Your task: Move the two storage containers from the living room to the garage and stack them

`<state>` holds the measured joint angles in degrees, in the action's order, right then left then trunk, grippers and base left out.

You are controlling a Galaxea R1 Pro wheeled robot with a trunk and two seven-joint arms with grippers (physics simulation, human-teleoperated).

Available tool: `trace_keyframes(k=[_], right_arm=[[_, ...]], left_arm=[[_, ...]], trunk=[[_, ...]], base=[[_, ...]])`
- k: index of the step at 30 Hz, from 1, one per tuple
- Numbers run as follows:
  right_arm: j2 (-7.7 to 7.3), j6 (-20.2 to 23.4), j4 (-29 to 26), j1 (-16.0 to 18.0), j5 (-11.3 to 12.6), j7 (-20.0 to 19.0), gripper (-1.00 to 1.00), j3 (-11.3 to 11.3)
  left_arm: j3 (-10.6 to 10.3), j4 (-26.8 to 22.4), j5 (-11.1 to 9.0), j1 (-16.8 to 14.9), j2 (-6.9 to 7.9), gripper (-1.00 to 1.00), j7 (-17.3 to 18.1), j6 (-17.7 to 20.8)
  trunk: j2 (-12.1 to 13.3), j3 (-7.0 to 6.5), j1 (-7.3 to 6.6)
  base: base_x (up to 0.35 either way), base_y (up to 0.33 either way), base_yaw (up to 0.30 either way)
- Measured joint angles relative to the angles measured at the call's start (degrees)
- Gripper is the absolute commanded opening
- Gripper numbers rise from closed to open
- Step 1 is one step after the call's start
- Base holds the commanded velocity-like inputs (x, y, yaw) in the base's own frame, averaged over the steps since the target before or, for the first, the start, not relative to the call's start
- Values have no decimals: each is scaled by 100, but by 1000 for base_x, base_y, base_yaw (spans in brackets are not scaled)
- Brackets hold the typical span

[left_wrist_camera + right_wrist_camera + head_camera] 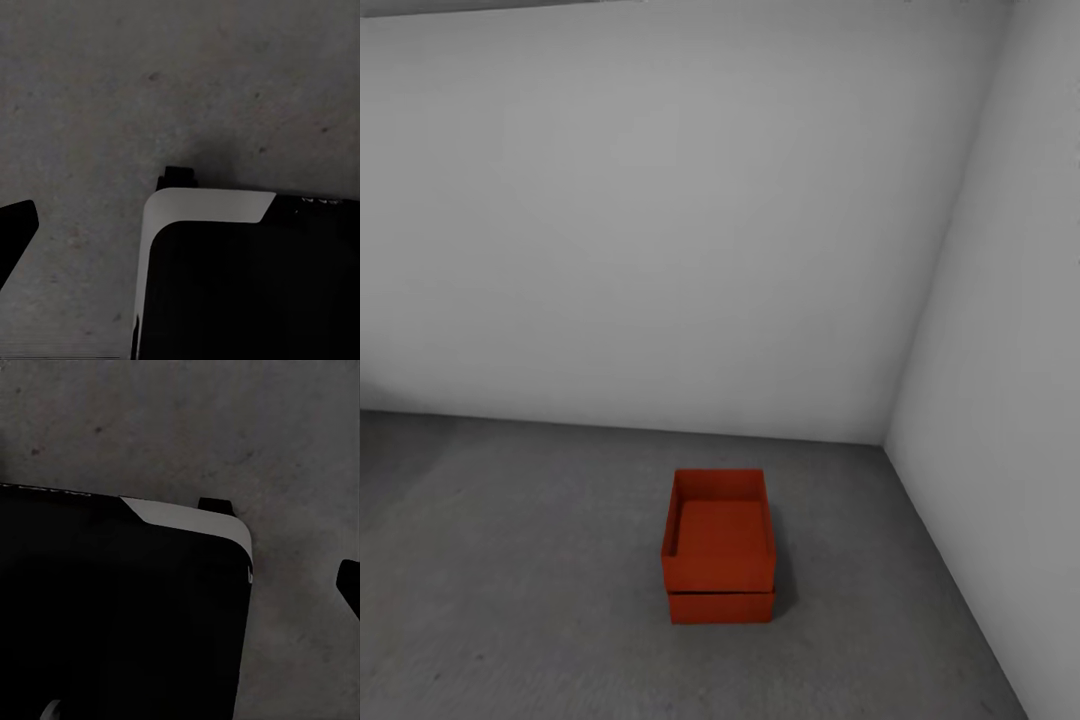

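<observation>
Two storage containers (718,560), orange-red, stacked one upon the other on the dark grey garage floor (510,600), near the corner of two pale walls (660,250). Upper bin open-topped, long axis running away from the camera toward the back wall, edges nearly flush with the lower. In both wrist views, a black robot base (247,285) over concrete; tool state cannot be told.

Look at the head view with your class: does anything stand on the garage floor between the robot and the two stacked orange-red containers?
Nothing visible does. The upper container sits on the lower container near the corner, and only grey concrete floor lies in front of them.
</observation>
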<state>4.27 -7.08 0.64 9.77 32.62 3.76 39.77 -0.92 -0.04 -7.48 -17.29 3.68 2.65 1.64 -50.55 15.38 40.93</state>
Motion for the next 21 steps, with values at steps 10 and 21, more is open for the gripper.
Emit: trace_keyframes(k=[10,21], right_arm=[[-8,-39,0,-14,-1,-2,100,0],[-32,-39,0,-14,-1,2,100,0]], left_arm=[[9,-3,7,67,-100,100,0,-60],[9,-10,-5,72,-124,100,-10,-437]], trunk=[[0,-89,0],[1,-107,0]], base=[[0,0,0],[0,0,0]])
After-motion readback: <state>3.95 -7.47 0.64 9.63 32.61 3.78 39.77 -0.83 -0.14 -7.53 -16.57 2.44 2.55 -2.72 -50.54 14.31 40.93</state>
